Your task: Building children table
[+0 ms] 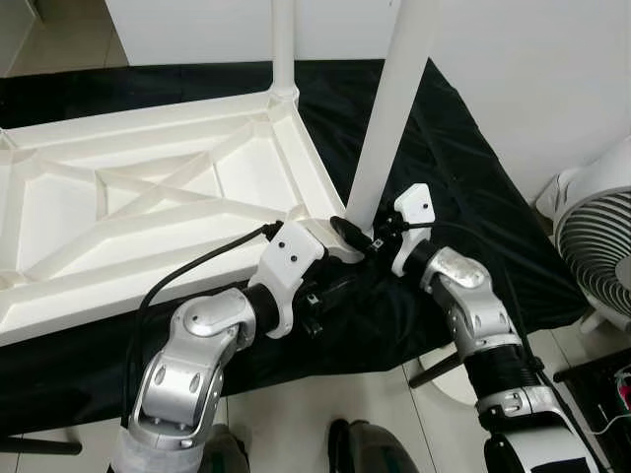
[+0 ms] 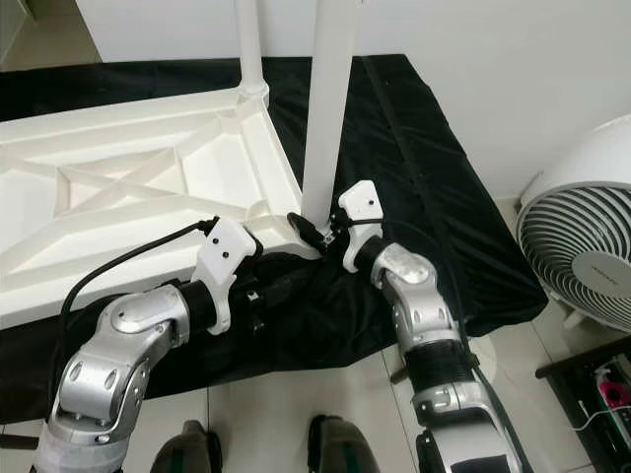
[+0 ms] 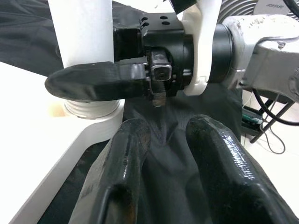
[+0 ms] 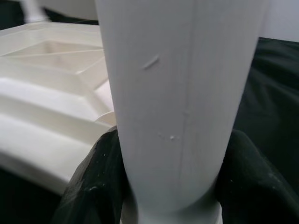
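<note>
your two arms are silver, rounded metal segments with black ribbed joints. each wrist carries a white plastic camera housing with small dark screw holes. a black cable [image 1: 187, 271] loops off the left forearm. the left claw [image 3: 170, 154] has two glossy black, scuffed fingers.

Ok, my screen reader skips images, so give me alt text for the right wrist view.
The right gripper clamps the base of a white table leg, one black finger on each side. Behind lies the upturned white tabletop on black cloth.
</note>
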